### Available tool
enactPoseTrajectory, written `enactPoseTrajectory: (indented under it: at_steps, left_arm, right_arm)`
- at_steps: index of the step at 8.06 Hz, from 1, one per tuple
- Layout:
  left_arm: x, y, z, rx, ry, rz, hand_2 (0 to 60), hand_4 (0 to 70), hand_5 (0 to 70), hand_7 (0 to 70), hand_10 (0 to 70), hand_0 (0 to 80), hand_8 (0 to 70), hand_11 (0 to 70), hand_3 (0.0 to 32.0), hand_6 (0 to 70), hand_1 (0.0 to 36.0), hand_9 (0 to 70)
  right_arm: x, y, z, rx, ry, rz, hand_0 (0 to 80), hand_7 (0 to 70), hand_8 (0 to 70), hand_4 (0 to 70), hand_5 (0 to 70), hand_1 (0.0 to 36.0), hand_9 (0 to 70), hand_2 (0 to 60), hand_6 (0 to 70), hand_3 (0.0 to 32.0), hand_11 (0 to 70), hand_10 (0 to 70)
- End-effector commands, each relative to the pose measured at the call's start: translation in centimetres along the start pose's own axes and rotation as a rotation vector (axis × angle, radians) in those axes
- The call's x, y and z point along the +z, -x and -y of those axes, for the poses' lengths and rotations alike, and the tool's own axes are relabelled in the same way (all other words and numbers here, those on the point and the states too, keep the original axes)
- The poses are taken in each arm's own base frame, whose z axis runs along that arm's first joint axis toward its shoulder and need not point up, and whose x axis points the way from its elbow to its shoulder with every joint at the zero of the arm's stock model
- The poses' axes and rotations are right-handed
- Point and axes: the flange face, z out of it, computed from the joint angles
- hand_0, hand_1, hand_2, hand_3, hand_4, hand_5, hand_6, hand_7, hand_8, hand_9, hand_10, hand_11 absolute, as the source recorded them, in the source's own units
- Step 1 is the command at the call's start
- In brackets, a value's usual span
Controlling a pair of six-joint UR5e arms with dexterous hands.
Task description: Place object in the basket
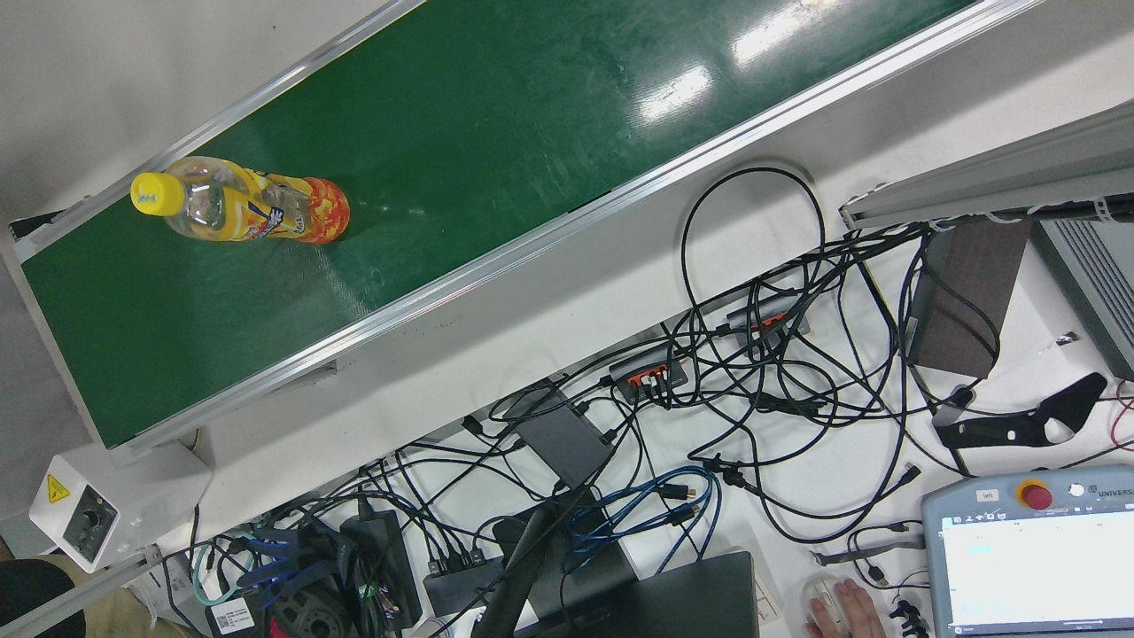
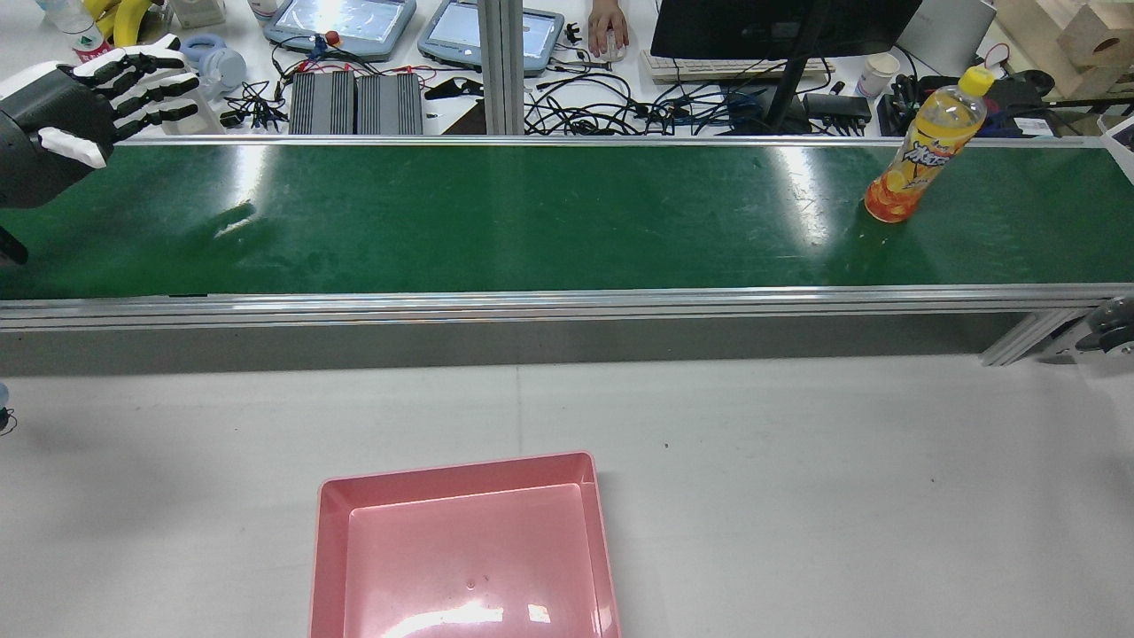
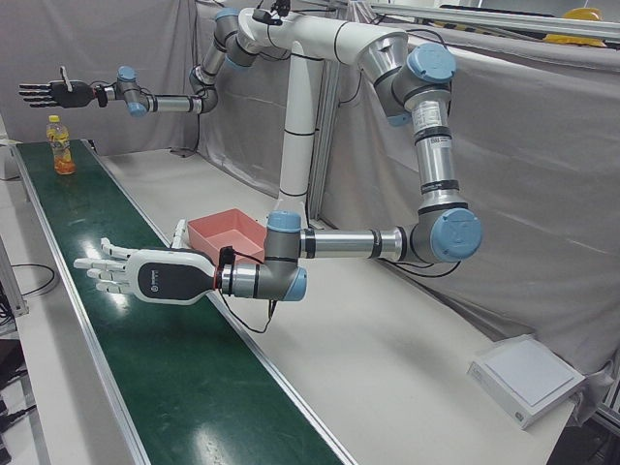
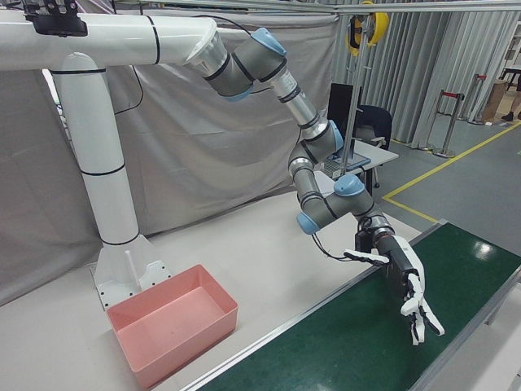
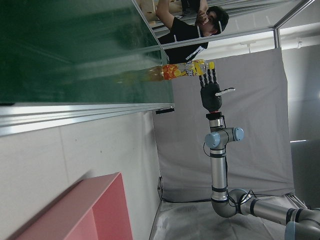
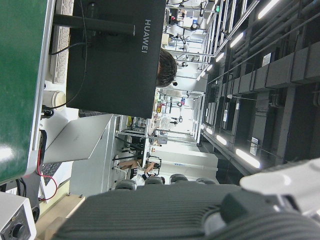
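Observation:
An orange-and-yellow drink bottle with a yellow cap stands upright on the green conveyor belt, near its right end in the rear view. It also shows in the front view and the left-front view. My left hand hovers open over the belt's opposite end, fingers spread, far from the bottle. The same left hand holds nothing. My right hand is open in the air just beyond the bottle, not touching it. The pink basket sits empty on the white table.
Behind the belt is a desk with cables, teach pendants, a monitor and a person's hand on a mouse. A person stands past the belt's far end. The white pedestal rises behind the basket.

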Motion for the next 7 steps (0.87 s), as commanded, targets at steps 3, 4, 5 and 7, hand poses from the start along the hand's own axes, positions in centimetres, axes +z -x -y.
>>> enactPoseTrajectory:
  at_steps: [3,4,5,7]
  left_arm:
    - [0.09,0.06,-0.1,-0.001,0.0,0.0,0.0,13.1,29.2,1.7,9.2,49.0,10.9,14.2,5.8,2.6,7.0,11.4]
    - [0.13,0.08,-0.08,-0.001,-0.001,0.002,0.0,13.1,29.1,1.8,9.1,48.6,11.0,14.1,5.8,2.7,6.8,11.5]
    - [0.14,0.07,-0.08,-0.001,-0.002,0.0,0.0,13.2,28.7,1.6,8.8,48.8,10.7,13.7,5.8,2.5,7.1,11.2]
    - [0.29,0.02,-0.24,-0.001,0.0,0.0,0.0,13.0,28.9,1.7,8.7,48.7,11.1,13.4,5.8,2.5,6.7,11.6]
  right_arm:
    - [0.0,0.0,0.02,-0.001,0.0,0.0,0.0,0.0,0.0,0.0,0.0,0.0,0.0,0.0,0.0,0.0,0.0,0.0]
    - [0.0,0.0,0.02,-0.001,0.0,0.0,0.0,0.0,0.0,0.0,0.0,0.0,0.0,0.0,0.0,0.0,0.0,0.0]
    - [0.0,0.0,0.02,-0.001,0.0,0.0,0.0,0.0,0.0,0.0,0.0,0.0,0.0,0.0,0.0,0.0,0.0,0.0]
    - [0.0,0.0,0.02,-0.001,0.0,0.0,0.0,0.0,0.0,0.0,0.0,0.0,0.0,0.0,0.0,0.0,0.0,0.0]
